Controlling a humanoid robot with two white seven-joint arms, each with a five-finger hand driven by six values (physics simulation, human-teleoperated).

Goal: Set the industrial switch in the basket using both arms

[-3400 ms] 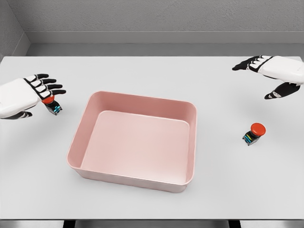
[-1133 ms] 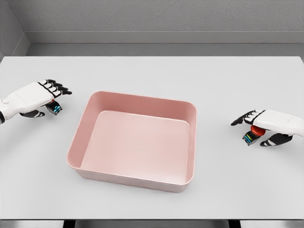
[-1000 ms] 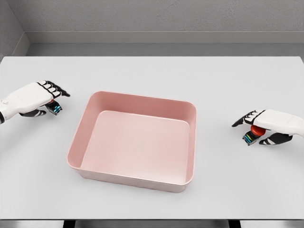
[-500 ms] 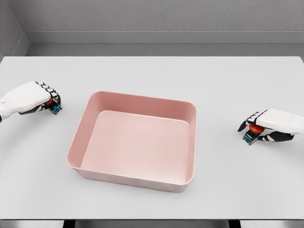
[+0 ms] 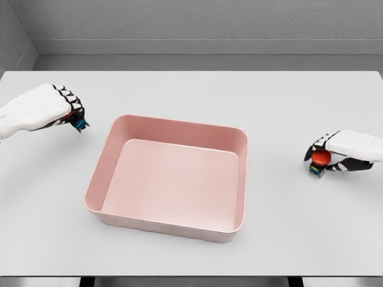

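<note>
- The desk (image 5: 179, 257) is a plain white top that fills most of the head view; its near edge runs along the bottom of the picture.
- The basket (image 5: 170, 224) is a shallow pink tub with rounded corners. It stands a little left of the desk's middle, nearer the near edge than the far one, and nothing lies inside it.
- The right hand (image 5: 344, 151) comes in from the desk's right edge, about level with the basket's middle and well apart from it. Its fingers are curled around the right switch (image 5: 319, 159), grasping it. The red button faces up toward the head camera, and a bit of the dark body with blue-green marks peeks out below the fingers. Whether this switch touches the desk or is just off it cannot be told.
- The left hand (image 5: 45, 110) comes in from the desk's left edge, farther back, near the basket's far left corner but apart from it. It is clenched around the left switch (image 5: 77, 120); only a sliver of red and the dark, blue-tipped end show past the knuckles, on the side toward the basket.
- Beyond the desk's far edge runs a grey wall (image 5: 197, 21) with a paler strip at its foot.
</note>
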